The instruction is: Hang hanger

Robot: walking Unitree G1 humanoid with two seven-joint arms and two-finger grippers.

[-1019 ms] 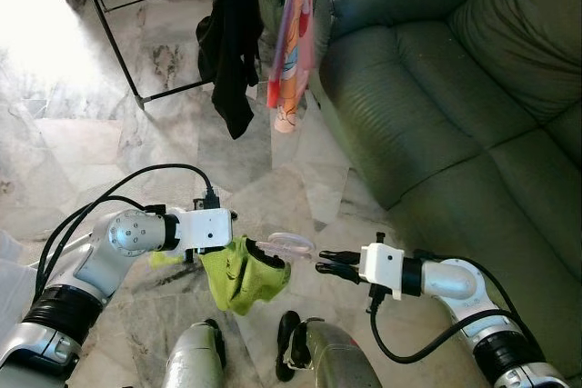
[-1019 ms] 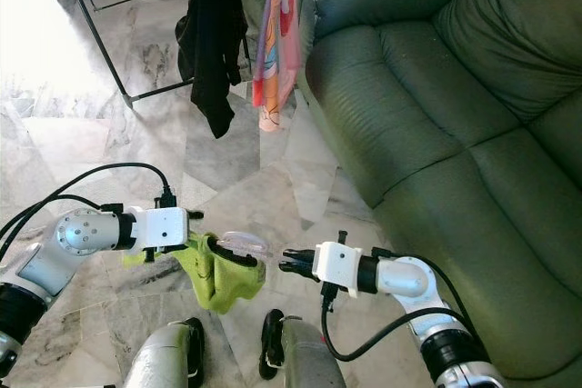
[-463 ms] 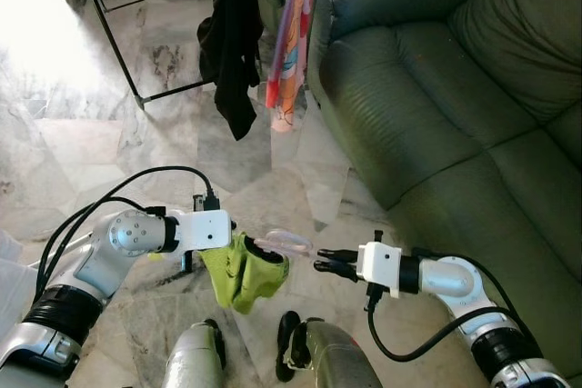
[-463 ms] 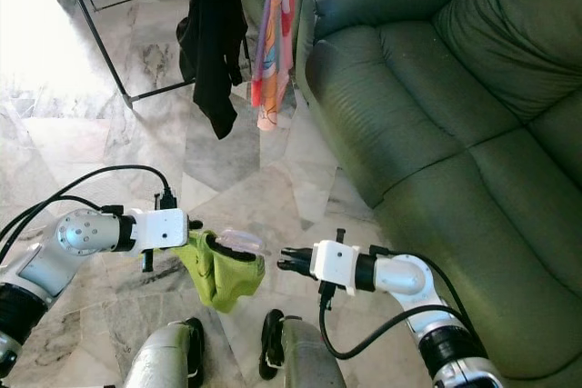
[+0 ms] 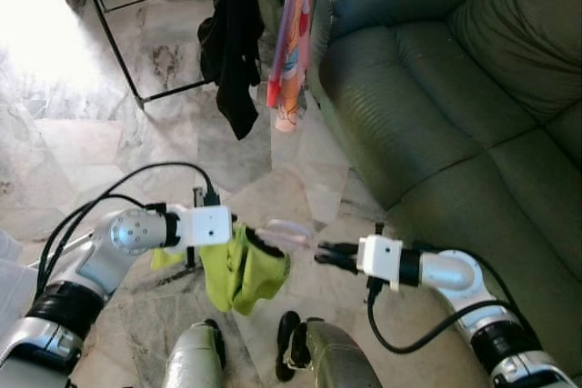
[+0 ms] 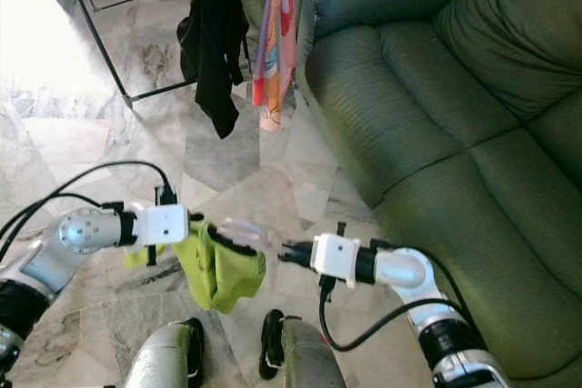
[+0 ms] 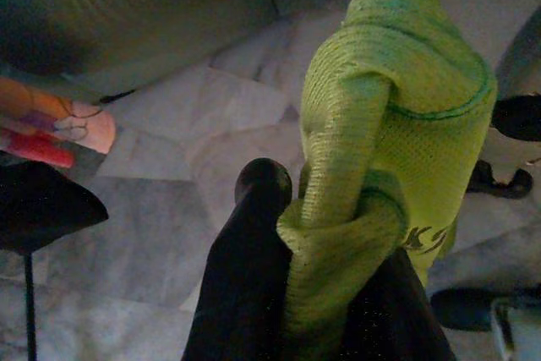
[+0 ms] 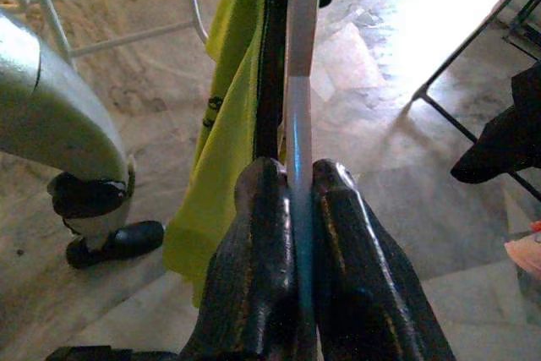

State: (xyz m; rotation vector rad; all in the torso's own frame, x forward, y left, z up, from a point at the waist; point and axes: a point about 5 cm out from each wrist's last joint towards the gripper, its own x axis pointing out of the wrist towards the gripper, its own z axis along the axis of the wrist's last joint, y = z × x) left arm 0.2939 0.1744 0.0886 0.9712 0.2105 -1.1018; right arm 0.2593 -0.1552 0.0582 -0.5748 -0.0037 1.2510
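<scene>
A lime-green garment (image 5: 238, 272) hangs on a pale, see-through hanger (image 5: 289, 232) low in front of me. My left gripper (image 5: 245, 239) is shut on the bunched green cloth, and in the left wrist view the cloth (image 7: 380, 107) wraps over its fingers (image 7: 258, 234). My right gripper (image 5: 329, 254) meets the hanger's end from the right. In the right wrist view its fingers (image 8: 262, 209) are shut on the thin hanger bar (image 8: 300, 82), with the green garment (image 8: 228, 99) hanging beyond.
A black drying rack (image 5: 107, 32) stands on the marble floor ahead, carrying a black garment (image 5: 232, 43) and a colourful one (image 5: 293, 43). A dark green sofa (image 5: 455, 88) takes up the right side. My feet (image 5: 291, 341) are below the grippers.
Both grippers have barely moved with the garment and hanger. The right gripper has closed on the hanger's end.
</scene>
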